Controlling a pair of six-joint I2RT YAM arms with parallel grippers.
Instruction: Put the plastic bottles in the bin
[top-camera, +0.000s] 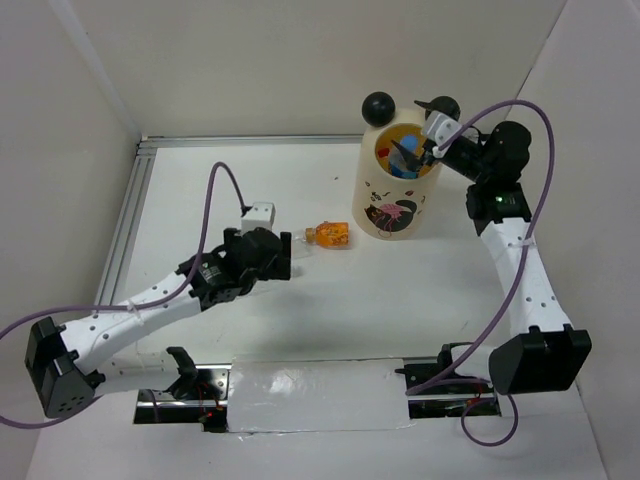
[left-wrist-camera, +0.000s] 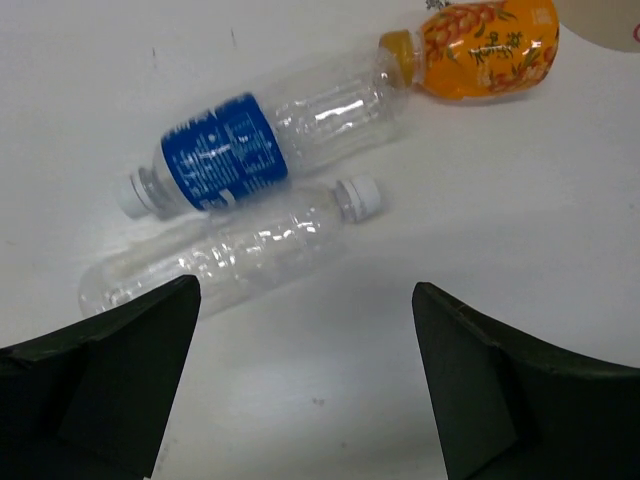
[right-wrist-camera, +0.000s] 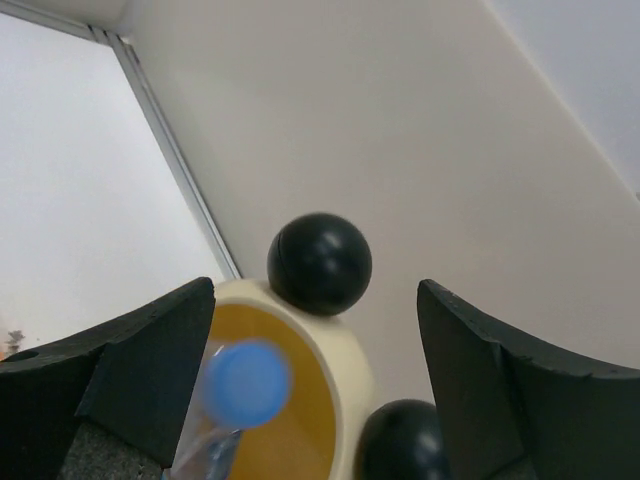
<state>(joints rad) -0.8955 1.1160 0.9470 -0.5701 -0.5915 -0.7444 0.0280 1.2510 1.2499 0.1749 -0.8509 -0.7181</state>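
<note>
The cream bin (top-camera: 398, 195) with two black ball ears stands at the back right. My right gripper (top-camera: 428, 148) hovers over its rim, open and empty. In the right wrist view the gripper (right-wrist-camera: 315, 290) looks across at the bin's rim (right-wrist-camera: 350, 365), and a blurred blue-capped bottle (right-wrist-camera: 245, 385) is inside the bin. My left gripper (top-camera: 285, 255) is open and empty, well above the table. In the left wrist view the gripper (left-wrist-camera: 305, 290) is just short of a clear white-capped bottle (left-wrist-camera: 240, 255). Beyond that lie a blue-labelled bottle (left-wrist-camera: 240, 150) and an orange-filled bottle (left-wrist-camera: 485, 45), which also shows in the top view (top-camera: 330, 235).
White walls enclose the table on three sides. A metal rail (top-camera: 125, 230) runs along the left and back edges. The bin's black ears (right-wrist-camera: 320, 263) stand up close in front of my right gripper.
</note>
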